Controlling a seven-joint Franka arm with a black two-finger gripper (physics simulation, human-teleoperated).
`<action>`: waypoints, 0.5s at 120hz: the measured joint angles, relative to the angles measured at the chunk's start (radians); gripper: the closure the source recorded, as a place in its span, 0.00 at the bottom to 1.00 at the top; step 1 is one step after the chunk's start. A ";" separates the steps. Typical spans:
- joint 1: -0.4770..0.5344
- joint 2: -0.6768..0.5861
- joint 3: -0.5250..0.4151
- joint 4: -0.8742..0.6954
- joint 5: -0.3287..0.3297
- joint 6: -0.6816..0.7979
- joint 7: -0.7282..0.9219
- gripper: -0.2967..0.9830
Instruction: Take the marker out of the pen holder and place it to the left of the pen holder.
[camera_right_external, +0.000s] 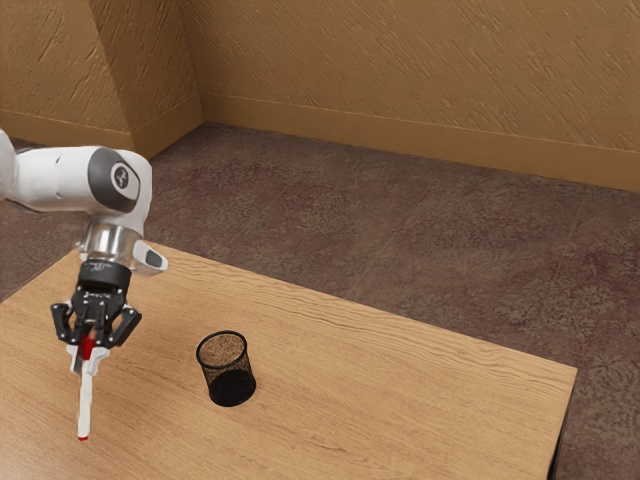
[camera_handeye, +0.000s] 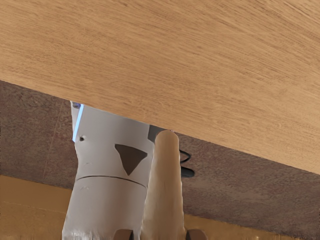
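My gripper (camera_right_external: 88, 352) is over the table toward the exterior view's left, closed around the white marker (camera_right_external: 85, 405). The marker hangs down from it nearly upright, with red near the fingers and a red tip at its lower end. In the wrist view the marker (camera_handeye: 166, 195) is a large pale shape between the two dark fingertips (camera_handeye: 164, 235) at the lower edge. The black mesh pen holder (camera_right_external: 228, 385) stands upright, apart from the marker, farther toward the exterior view's right. Whether the marker's lower tip touches the table is unclear.
The wooden table (camera_right_external: 400, 400) extends toward the exterior view's right, its far edge running behind the pen holder. In the wrist view the robot's grey-white base (camera_handeye: 110, 175) stands beyond the table edge, with a dark cable beside it.
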 joint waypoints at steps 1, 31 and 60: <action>-0.001 0.002 0.000 0.001 -0.001 -0.004 -0.003 0.72; -0.048 -0.060 -0.059 0.110 0.080 0.133 -0.043 0.40; -0.153 -0.157 -0.105 0.120 0.183 0.535 0.044 0.30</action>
